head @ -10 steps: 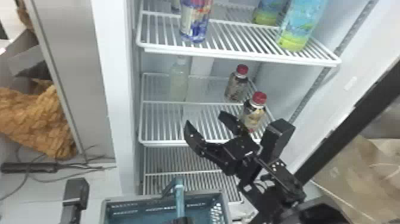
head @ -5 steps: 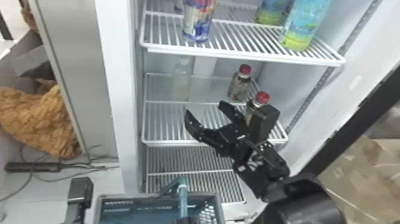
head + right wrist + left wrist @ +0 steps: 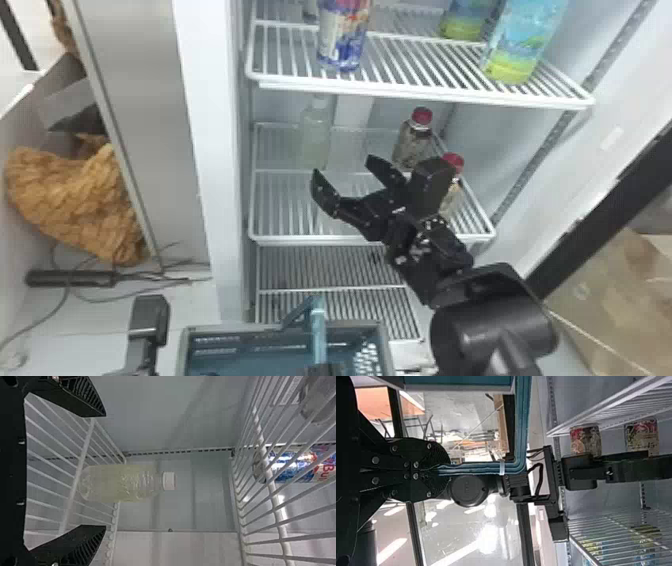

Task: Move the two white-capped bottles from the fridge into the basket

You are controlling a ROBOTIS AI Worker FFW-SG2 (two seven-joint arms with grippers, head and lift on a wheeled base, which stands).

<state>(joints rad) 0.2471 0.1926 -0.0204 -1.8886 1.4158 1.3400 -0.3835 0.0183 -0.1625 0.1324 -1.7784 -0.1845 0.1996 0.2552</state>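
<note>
Where the fridge [image 3: 212,150] stands before the robot, its bay takes in the right fingers [image 3: 324,192]. Basket [image 3: 235,329]: below them and nearer the robot, its handle [image 3: 474,469] clamped between the left fingers [image 3: 419,453]. Upper shelf [image 3: 425,96] above the right fingers, with a blue-labelled drink [image 3: 342,37]; middle shelf [image 3: 295,240] around their level.

Right fingers spread wide, nothing between them. Two red-capped bottles, [image 3: 412,142] and [image 3: 452,165], to the robot's right of them; not wanted.

White-capped bottle [image 3: 119,483]: upright on the middle shelf, farther in than the right fingertips, lined up with the gap. Step in hand, as I judge it: the reach for this one.

Handling, by guess: pale liquid seems to fill much of it, so moderate weight, more than thin clear walls suggest. Plastic probably, giving a little under squeeze; chilled, maybe damp and slick. Best hold: the broad body below the shoulder, one finger either side, firm without crushing. The narrow neck and the white cap [image 3: 168,481] make a poor grip; weight would swing beneath. Lift just off the wires, then draw out level, cap well under the upper shelf.
</note>
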